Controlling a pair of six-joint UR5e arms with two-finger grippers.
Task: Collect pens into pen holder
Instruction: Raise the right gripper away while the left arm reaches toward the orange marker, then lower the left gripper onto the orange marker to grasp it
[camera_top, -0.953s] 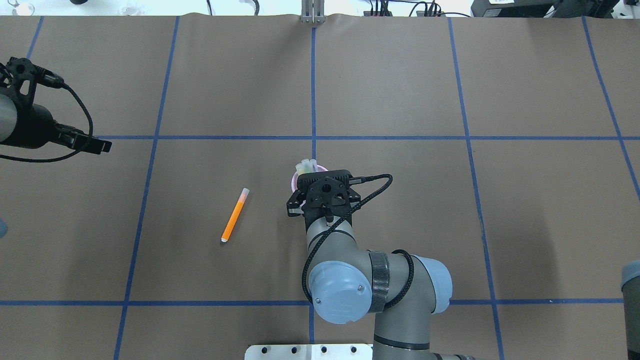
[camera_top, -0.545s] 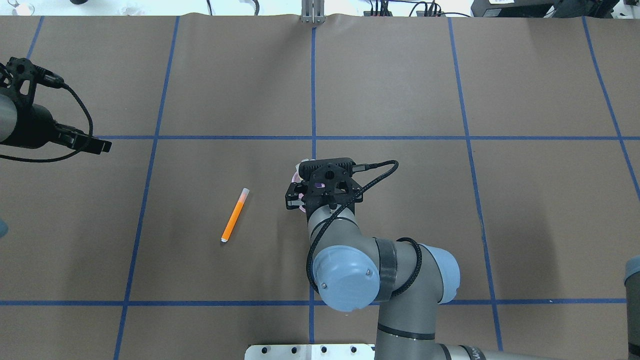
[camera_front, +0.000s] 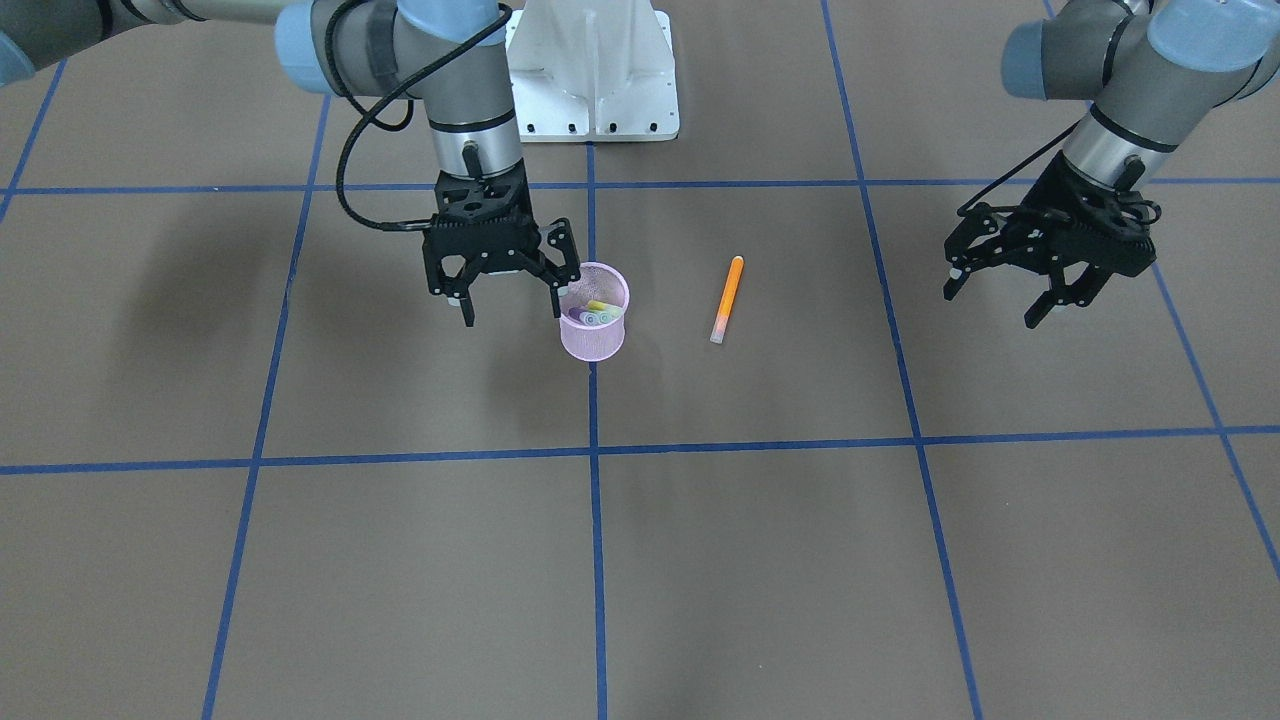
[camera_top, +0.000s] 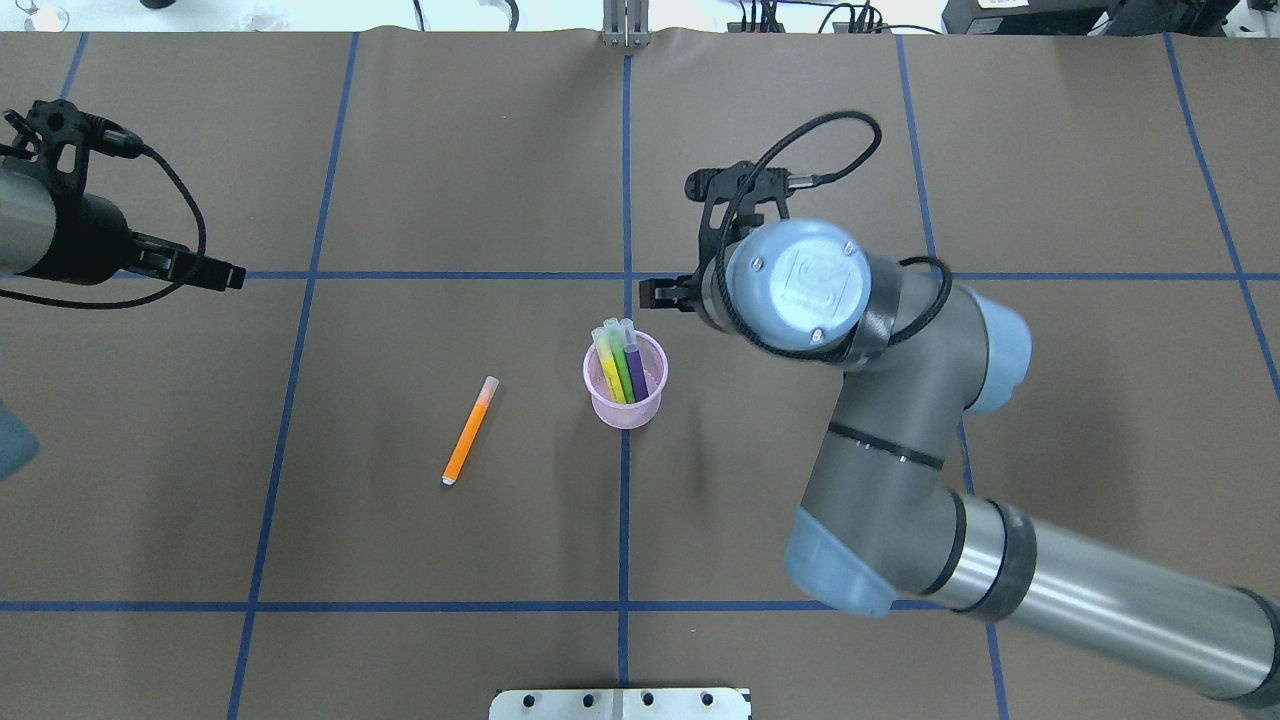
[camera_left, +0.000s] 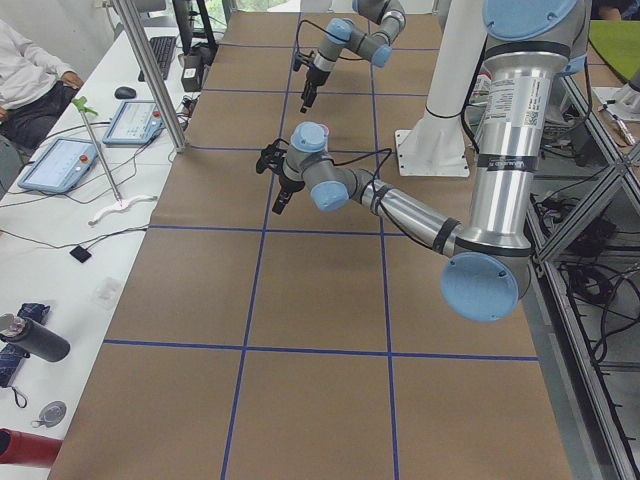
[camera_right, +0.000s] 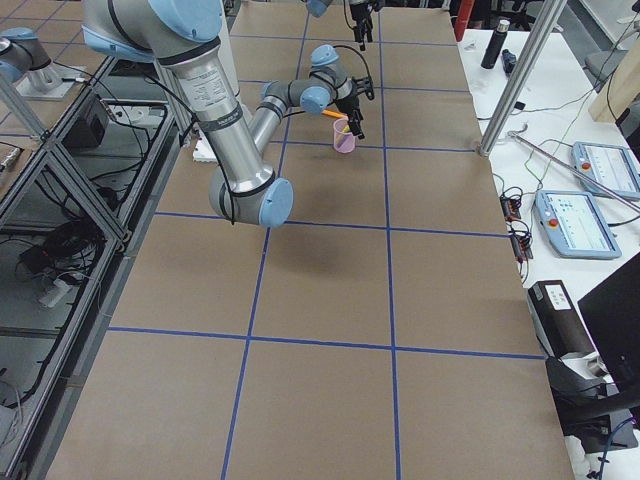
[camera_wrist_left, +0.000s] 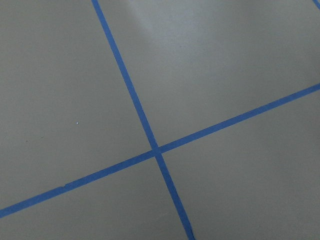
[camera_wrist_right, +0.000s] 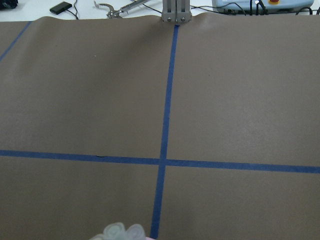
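Right tool (camera_front: 513, 312) withdrawn from pen holder (camera_top: 627, 417), pens (camera_top: 625, 370) uncovered (front view: jaws spread)

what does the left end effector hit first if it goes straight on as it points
Likely the bare table: the left end effector tilts down and its wrist view shows only brown paper and a blue tape cross.

View check, room only | I see the table (camera_top: 450, 150) covered in brown paper, gridded with blue tape (camera_top: 627, 180) | a white bench (camera_left: 60, 290) runs along its far side, with two tablets (camera_left: 60, 165) lying on it | person in white (camera_left: 25, 75) seated there | slanted metal post (camera_left: 150, 75) at the table edge | dark bottle (camera_left: 35, 342) standing on the bench | light even, with soft shadows on the paper
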